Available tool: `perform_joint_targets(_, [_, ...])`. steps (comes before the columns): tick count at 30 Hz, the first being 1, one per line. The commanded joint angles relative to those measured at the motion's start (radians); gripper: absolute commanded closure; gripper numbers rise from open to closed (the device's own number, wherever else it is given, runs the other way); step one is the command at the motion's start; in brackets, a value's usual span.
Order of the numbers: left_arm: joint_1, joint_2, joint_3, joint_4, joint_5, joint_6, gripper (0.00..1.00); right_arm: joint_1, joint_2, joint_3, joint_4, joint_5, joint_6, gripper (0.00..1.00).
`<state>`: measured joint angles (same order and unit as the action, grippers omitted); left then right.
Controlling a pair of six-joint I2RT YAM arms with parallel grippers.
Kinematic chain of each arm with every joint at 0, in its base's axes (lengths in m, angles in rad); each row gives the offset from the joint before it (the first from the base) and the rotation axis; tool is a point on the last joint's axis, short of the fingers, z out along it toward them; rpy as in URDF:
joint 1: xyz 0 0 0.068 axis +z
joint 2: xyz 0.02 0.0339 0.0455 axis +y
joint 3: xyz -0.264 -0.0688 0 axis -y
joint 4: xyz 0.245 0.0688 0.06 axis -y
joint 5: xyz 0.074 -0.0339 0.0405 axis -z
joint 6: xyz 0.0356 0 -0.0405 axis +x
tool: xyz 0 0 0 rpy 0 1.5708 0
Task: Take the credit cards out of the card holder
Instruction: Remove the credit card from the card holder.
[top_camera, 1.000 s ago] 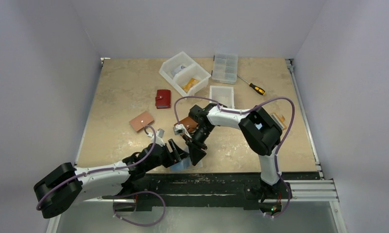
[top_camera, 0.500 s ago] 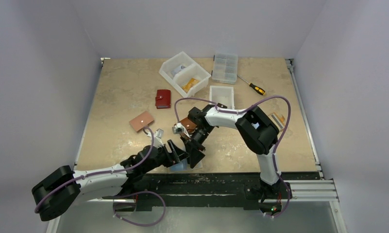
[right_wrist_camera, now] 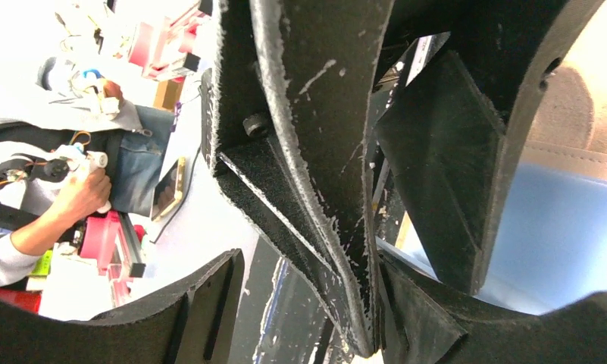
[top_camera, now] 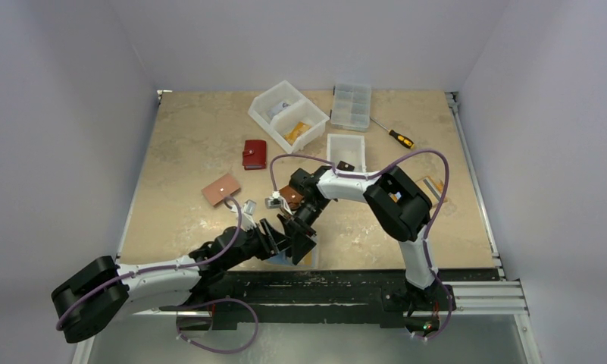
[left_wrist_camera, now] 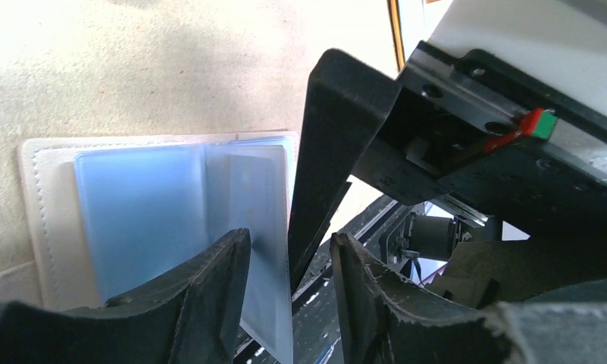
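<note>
Two sets of jaws, both part-open and empty, but your left gripper (left_wrist_camera: 289, 243) is nearer: the credit cards (left_wrist_camera: 247, 197) lie just left of its gap.

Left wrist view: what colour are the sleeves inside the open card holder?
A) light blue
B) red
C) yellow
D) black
A: the card holder lies open, and its translucent sleeves are light blue inside a white stitched border.
</note>
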<state>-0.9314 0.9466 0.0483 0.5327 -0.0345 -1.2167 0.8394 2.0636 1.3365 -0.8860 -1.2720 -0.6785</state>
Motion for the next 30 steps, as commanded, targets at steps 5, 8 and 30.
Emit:
perform_joint_targets(5, [0.003,-0.050,0.026,-0.083,-0.037,0.015,0.57,-0.014,-0.048,-0.025,0.105,0.117,0.085,0.31])
perform_joint_targets(8, [0.002,-0.066,0.027,-0.114,-0.047,0.016,0.60,-0.022,-0.073,-0.035,0.101,0.172,0.066,0.31])
perform_joint_targets(30, [0.002,-0.086,0.047,-0.137,-0.085,0.044,1.00,-0.121,-0.345,-0.168,0.122,0.263,-0.052,0.35])
